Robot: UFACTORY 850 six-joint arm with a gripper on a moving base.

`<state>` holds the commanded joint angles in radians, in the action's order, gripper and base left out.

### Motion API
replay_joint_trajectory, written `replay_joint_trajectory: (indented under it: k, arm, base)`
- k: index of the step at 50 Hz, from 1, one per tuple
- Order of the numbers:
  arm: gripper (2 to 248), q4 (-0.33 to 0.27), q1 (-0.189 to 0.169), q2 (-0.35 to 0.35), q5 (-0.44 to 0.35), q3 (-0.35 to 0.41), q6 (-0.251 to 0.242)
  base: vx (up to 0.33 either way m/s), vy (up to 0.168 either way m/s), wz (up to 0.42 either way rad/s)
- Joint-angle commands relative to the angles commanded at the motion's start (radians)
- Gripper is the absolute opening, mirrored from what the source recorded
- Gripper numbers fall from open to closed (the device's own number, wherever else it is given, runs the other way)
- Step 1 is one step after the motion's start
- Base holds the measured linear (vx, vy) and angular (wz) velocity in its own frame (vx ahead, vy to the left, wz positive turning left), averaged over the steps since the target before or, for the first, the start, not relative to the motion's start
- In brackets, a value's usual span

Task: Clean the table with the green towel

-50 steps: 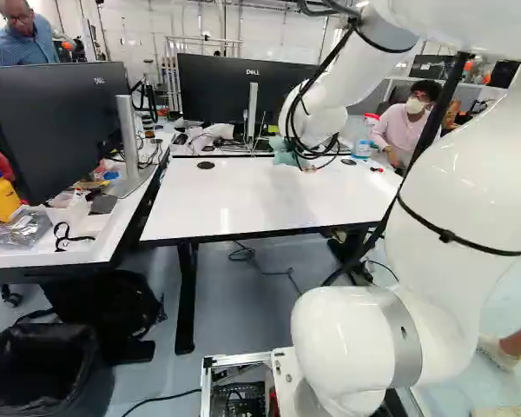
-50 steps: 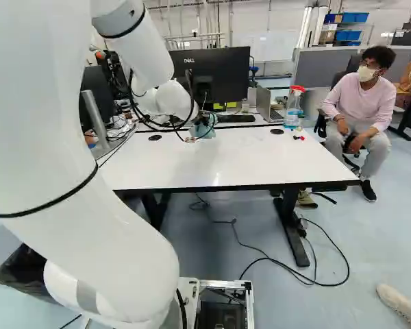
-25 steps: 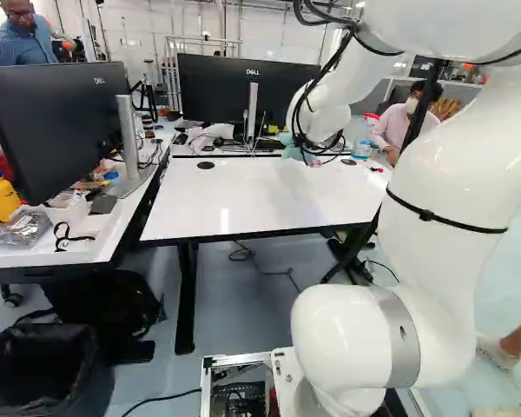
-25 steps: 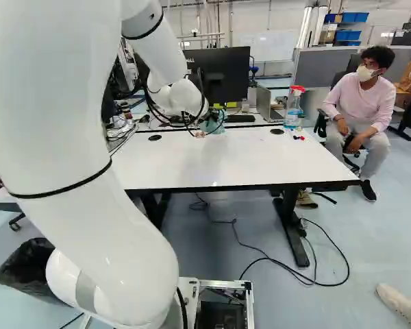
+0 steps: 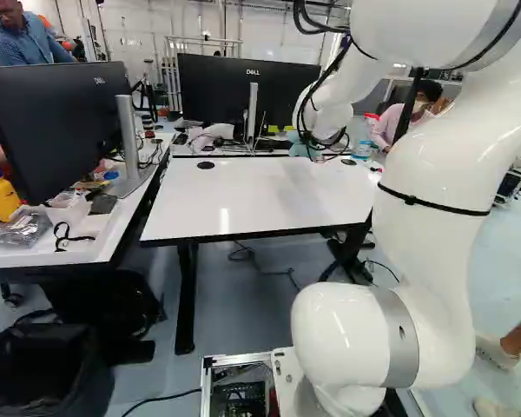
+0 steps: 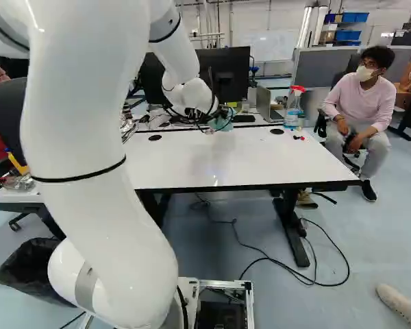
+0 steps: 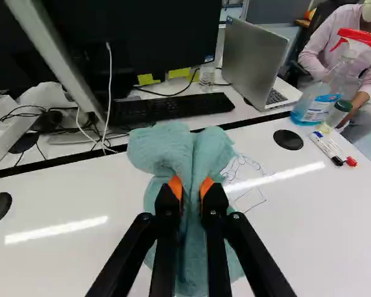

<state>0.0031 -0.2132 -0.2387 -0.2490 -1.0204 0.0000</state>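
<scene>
At the far side of the white table point(image 6: 246, 161), my gripper point(image 6: 224, 116) is small and partly hidden by cables in the right base view. The wrist view shows the gripper point(image 7: 191, 189) with its orange pads pinching a bunched green towel point(image 7: 167, 147) from two sides. The towel bulges out ahead of the fingertips and hangs down behind them over the tabletop. Thin scribbled lines point(image 7: 248, 197) mark the white surface right beside the towel, partly covered by it.
Past the table's far edge stand a keyboard point(image 7: 173, 109), a monitor point(image 5: 234, 91) and a laptop point(image 7: 250, 59). A spray bottle point(image 7: 324, 93), a small jar point(image 7: 339, 112) and markers point(image 7: 324, 147) are on the table near a seated person.
The arm has swung to the right along the table's far side, carrying the towel with it. The base, the table and the bottle have stayed in place.
</scene>
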Motion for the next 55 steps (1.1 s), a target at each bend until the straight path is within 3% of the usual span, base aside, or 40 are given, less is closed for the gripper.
replay_joint_trajectory:
  k: [34,55]
  arm:
    - [51,0.0,-0.076,-0.116,-0.009,-0.134,0.0]
    - [51,0.0,-0.082,-0.225,-0.028,-0.225,0.0]
  base:
    - [0.0,0.0,0.0]
    - [0.0,0.0,0.0]
